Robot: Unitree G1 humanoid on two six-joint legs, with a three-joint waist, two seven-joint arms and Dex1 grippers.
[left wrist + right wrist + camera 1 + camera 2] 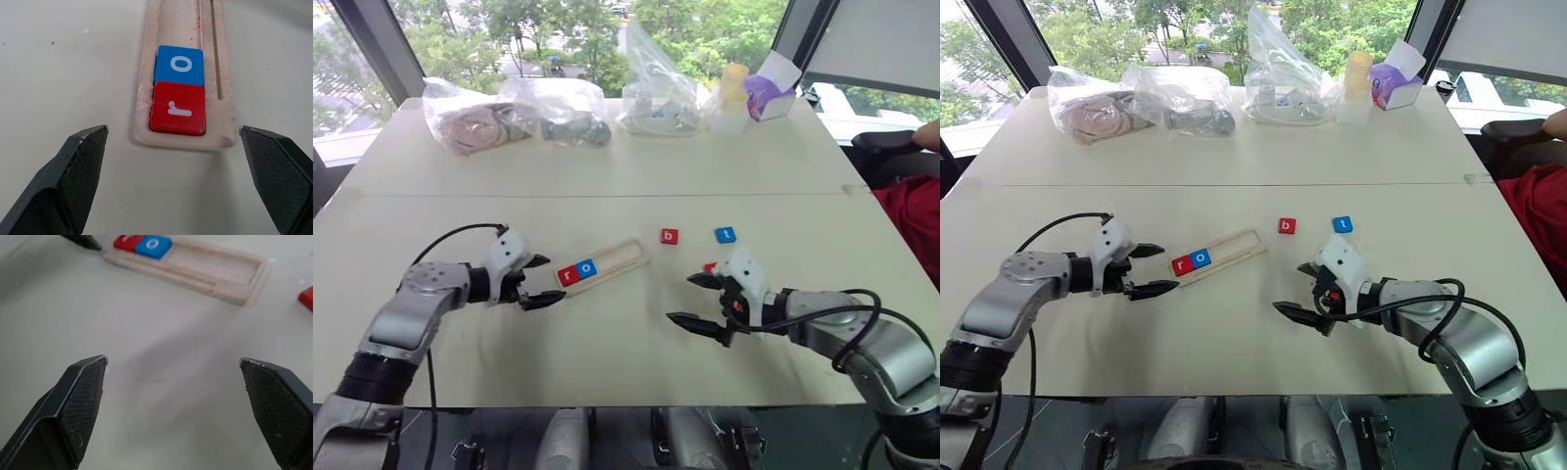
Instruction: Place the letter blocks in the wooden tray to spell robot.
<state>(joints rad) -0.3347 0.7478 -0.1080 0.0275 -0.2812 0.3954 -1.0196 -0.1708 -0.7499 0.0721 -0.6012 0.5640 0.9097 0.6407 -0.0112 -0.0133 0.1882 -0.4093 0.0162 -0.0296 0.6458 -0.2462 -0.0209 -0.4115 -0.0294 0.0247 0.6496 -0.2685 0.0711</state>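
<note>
The wooden tray point(617, 258) lies slanted on the white table. At its left end sit a red r block point(569, 274) and a blue o block point(587, 267), side by side. My left gripper point(551, 278) stands open just off that end, one finger to each side, touching nothing. To the right of the tray lie a red b block point(670, 236) and a blue t block point(725, 235). Another red block point(710, 266) peeks out behind my right gripper point(679, 299); its letter is hidden. That gripper is open and empty above bare table, to the right of the tray.
Clear plastic bags point(475, 122) of items, a yellow-capped bottle point(732, 96) and a purple object in a white box point(770, 94) line the far edge. A person in red point(915, 215) sits at the right. Bare table lies in front of the tray.
</note>
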